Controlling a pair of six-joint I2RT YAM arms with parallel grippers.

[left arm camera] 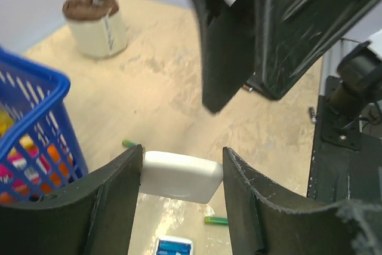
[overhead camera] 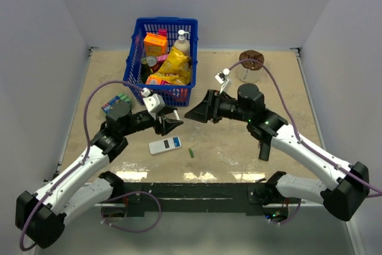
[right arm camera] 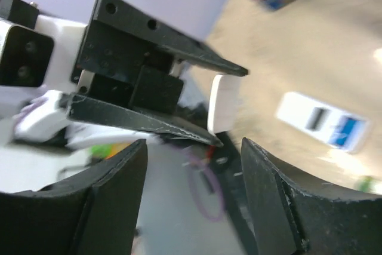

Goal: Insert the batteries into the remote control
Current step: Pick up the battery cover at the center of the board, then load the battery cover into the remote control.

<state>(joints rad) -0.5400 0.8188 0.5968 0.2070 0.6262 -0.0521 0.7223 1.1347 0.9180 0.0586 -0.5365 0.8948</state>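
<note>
As the top view shows, the left end effector is up above the bench, a little left of its middle. It is closed on a small white cover piece. The right end effector faces it from just beside, with its jaws apart and nothing between them. I judge that the piece is the lid of the battery bay, held up so that the bay is free for the cells.

The remote control lies flat towards the near edge, left of the middle. One green battery lies near its right end, not touching. The fingers cover most of the piece here, and what lies under the arms is hidden.

In the left wrist view the two fingers press on opposite sides of the piece. A second green battery shows beyond it, partly cut off by a finger. Only one end of the remote control shows, at the bottom edge. The right end effector fills the top of the picture, blurred.

In the right wrist view the wide-open fingers frame the left end effector, and the piece is seen from its edge. The remote control lies behind, blurred, with its dark patch up. Whether its bay is open, I cannot tell.
</note>
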